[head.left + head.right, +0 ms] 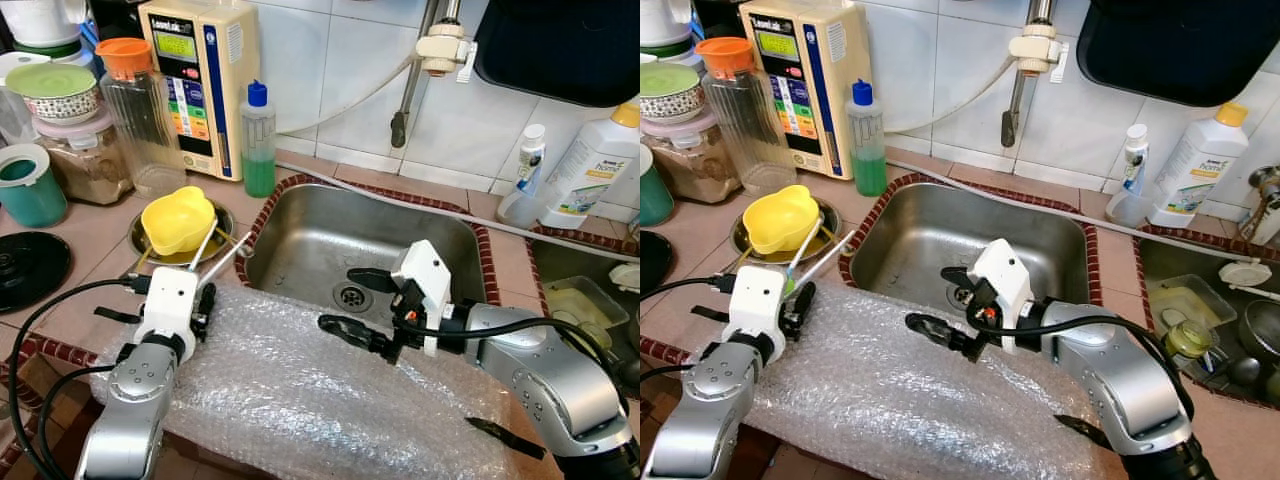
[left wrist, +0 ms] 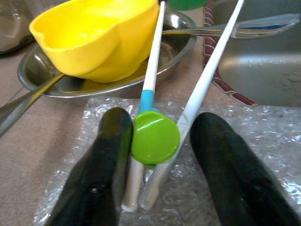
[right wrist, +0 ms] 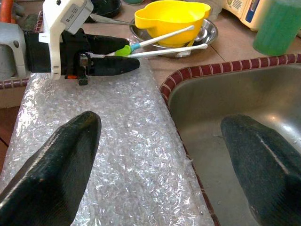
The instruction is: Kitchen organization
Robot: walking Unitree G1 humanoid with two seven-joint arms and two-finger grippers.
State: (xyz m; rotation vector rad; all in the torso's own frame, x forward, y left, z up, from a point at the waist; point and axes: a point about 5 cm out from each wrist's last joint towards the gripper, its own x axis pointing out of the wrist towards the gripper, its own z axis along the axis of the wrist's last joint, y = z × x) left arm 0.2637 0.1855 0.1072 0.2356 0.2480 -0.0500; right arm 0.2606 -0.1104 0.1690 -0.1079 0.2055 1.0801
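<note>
- Chopsticks [image 2: 150,89]: white pair joined by a green clip [image 2: 155,137], one tip at the yellow bowl [image 1: 178,220], butts on the bubble wrap [image 1: 300,390].
- Left gripper [image 2: 157,155]: fingers straddle the clip end, one touching, not clamped.
- Likely light, stiff, slippery; take them beside the clip.
- Right gripper [image 1: 358,302]: spread wide, empty, at the sink [image 1: 310,225] edge.

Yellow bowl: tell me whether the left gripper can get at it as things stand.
Probably yes. The left gripper sits on the bubble wrap just short of the yellow bowl, jaws open. Only the two chopsticks lie between them, propped against the steel dish.
</note>
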